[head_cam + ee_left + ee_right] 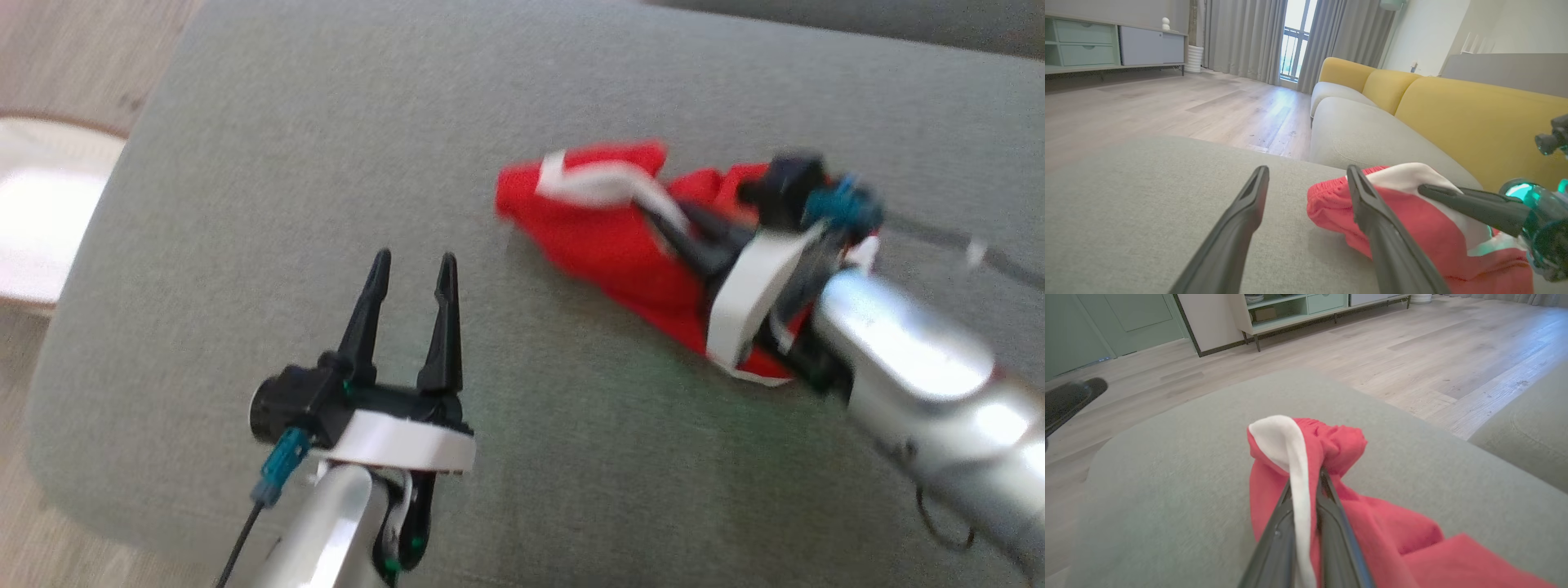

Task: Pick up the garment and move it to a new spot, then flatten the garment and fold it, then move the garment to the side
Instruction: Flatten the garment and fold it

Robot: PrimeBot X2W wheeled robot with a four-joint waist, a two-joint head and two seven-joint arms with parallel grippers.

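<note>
Between the two fingers of the right gripper [1307, 477]: white band of the red garment [1339, 445], pinched tight, jaws closed on it. Cloth bunches just past the fingertips and trails back beneath and to the right of the fingers, lying on the grey cushion [1167, 477]; cannot tell whether any part is lifted clear. Left gripper [414, 261]: fingers spread, nothing between them, tips over bare cushion; garment edge sits near its right finger, but apart from it. Judgement: first step in hand, with the grasp made and the carry to a new spot not finished. Garment is crumpled, so flattening, folding and the move to the side are all left. Beyond the fingertips, past the cushion edge: wood floor [1412, 347], and a sofa [1474, 122] with grey seat and yellow back. Farthest out: low cabinet [1327, 302]. Drawers shut, contents hidden. One open shelf holds something flat, too small to identify.
</note>
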